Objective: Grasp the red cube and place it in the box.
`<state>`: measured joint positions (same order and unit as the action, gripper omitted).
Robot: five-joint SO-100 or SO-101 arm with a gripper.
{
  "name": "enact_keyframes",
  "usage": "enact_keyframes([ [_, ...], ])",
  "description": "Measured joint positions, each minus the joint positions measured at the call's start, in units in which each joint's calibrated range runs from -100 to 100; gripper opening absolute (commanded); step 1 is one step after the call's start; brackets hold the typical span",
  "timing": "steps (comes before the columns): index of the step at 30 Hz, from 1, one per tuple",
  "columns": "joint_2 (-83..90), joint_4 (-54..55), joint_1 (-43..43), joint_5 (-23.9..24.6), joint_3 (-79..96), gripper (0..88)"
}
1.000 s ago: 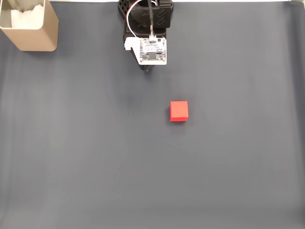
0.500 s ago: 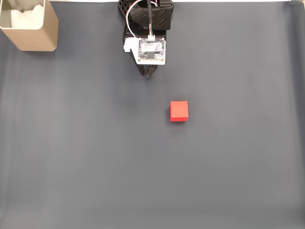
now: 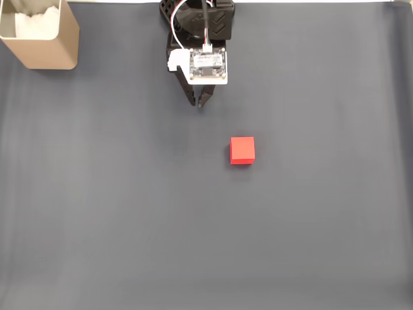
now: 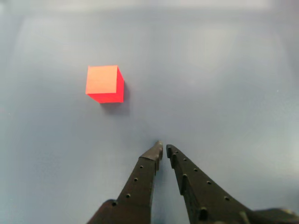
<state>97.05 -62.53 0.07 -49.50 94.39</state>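
Note:
The red cube (image 3: 242, 150) rests alone on the dark grey mat near the middle of the fixed view; in the wrist view the red cube (image 4: 104, 83) lies ahead and to the left of my fingers. My gripper (image 3: 198, 102) hangs at the top centre, above and left of the cube, well apart from it. In the wrist view the gripper (image 4: 163, 149) has its black fingertips nearly touching, with nothing between them. The beige box (image 3: 40, 39) stands in the top left corner, far from both.
The dark grey mat (image 3: 129, 226) covers the whole table. White crumpled material (image 3: 35, 22) lies inside the box. The arm's base (image 3: 197, 19) sits at the top edge, with a white circuit board on the wrist.
The gripper has reached out from under the wrist board toward the cube, its fingertips now showing further down the fixed view. Cube and box have not moved.

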Motion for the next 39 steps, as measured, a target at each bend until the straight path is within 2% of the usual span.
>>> enact_keyframes([
  [11, -9.21, 0.40, -0.74, -0.05, -11.66, 0.2],
  [29, -27.44, -10.66, -4.30, -0.63, -34.09, 0.7],
  [39, -35.87, -12.65, -8.61, 1.37, -45.30, 0.9],
])
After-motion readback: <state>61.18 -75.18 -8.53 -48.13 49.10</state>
